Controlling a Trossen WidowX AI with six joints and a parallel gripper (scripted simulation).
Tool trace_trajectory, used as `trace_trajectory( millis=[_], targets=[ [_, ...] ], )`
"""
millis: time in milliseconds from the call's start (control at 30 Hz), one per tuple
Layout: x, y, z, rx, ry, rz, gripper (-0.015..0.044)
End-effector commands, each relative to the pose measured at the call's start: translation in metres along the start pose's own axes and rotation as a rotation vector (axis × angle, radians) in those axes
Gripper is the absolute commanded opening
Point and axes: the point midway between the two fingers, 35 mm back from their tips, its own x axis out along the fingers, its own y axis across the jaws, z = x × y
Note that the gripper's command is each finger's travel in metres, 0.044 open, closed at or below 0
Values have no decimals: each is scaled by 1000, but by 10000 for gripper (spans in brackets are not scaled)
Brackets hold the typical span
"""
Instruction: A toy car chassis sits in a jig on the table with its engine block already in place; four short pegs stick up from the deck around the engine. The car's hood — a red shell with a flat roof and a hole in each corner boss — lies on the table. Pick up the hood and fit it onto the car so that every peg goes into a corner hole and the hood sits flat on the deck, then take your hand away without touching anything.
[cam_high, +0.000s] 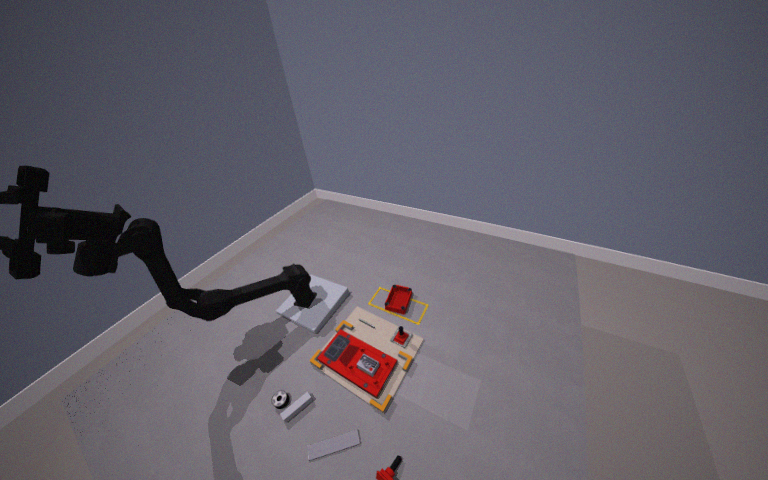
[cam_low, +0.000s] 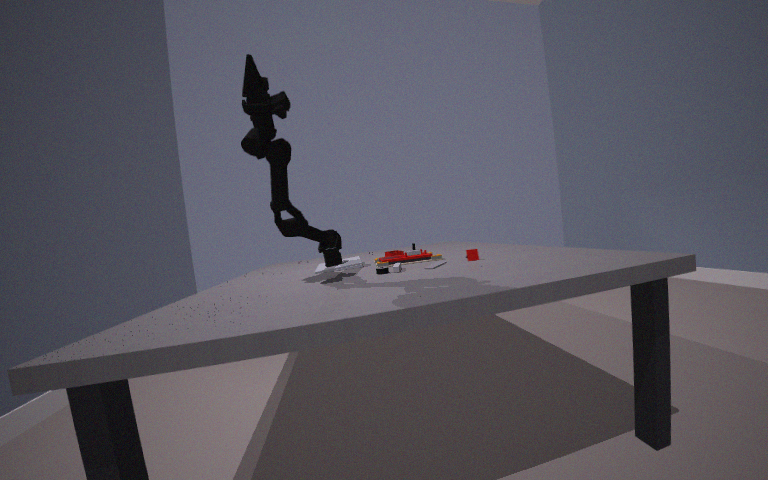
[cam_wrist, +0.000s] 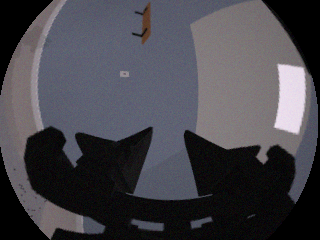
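My gripper is open, with nothing between its fingers. It is held high above the table, far from the car parts; its tips reach the left edge in the top view. The red hood lies on the table behind the jig, overlapping a yellow outlined rectangle. It has raised edges and dark corner spots. The red chassis sits in the cream jig between orange corner brackets. The grey engine block is on its deck. The pegs are too small to make out clearly.
A red block with a black post stands on the jig board. A black-and-white wheel, a grey bar and a flat grey strip lie in front. A red part with a black handle is at the bottom edge.
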Motion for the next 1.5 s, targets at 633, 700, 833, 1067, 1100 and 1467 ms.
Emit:
trace_trajectory(
  millis=[633, 700, 833, 1067, 1100, 1467],
  targets=[
    [-52, -169, 48, -520, 66, -409, 440],
    [-63, -190, 56, -615, 96, -470, 440],
    [-87, -228, 71, -752, 159, -591, 440],
    [-117, -265, 95, -903, 230, -727, 440],
    [-120, -269, 98, -925, 238, -740, 440],
    [-196, -330, 185, -1367, 419, -1036, 440]
  ],
)
